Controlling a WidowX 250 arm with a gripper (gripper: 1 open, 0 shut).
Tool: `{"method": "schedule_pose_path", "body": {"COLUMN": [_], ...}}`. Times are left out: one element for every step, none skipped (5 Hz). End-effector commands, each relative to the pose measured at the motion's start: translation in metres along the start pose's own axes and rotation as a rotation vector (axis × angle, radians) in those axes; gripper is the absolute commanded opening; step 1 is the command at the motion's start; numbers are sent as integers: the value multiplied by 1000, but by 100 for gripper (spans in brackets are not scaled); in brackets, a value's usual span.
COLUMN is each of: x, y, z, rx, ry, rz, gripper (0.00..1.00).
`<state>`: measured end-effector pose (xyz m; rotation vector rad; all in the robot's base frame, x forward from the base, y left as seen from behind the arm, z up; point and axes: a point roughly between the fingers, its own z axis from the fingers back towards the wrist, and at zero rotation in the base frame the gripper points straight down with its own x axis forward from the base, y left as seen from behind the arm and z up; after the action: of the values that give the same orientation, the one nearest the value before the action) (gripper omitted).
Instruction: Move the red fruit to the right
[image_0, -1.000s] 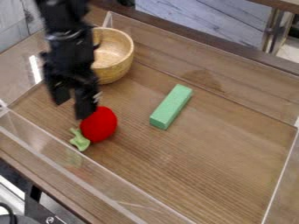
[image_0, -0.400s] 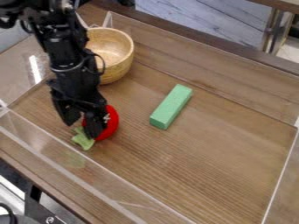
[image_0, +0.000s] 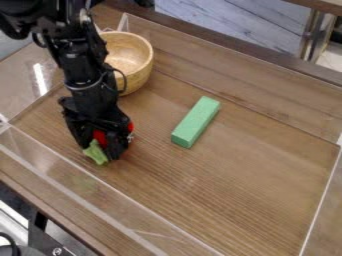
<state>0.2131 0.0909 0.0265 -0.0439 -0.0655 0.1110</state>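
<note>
Most of the small rounded bright-red toy fruit (image_0: 115, 141) is hidden behind the black robot gripper (image_0: 100, 140), which sits low over it in the left-centre of the frame; only slivers of red show between and beside the dark fingers (image_0: 83, 136), and the light green leafy stem (image_0: 96, 154) sticks out at the lower left of the fingers. The fingers stand spread apart on either side of the fruit, and whether they touch it cannot be made out. The fruit lies on the brown wood-grain tabletop (image_0: 227, 190), below the round light wooden bowl (image_0: 127, 60) in the upper left, whose left side is covered by the black arm. The long green rectangular block (image_0: 195, 122) lies at mid-frame, well apart to the right of the fruit. A clear plastic wall (image_0: 174, 236) borders the table, its near edge hard to see.
</note>
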Motion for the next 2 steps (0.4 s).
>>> {"method": "schedule_pose_path", "body": {"x": [13, 21], "y": [4, 5], "z": [3, 1], "rx": [1, -5], "ry": [-27, -27], "rz": [-6, -14], "gripper": [100, 0]}}
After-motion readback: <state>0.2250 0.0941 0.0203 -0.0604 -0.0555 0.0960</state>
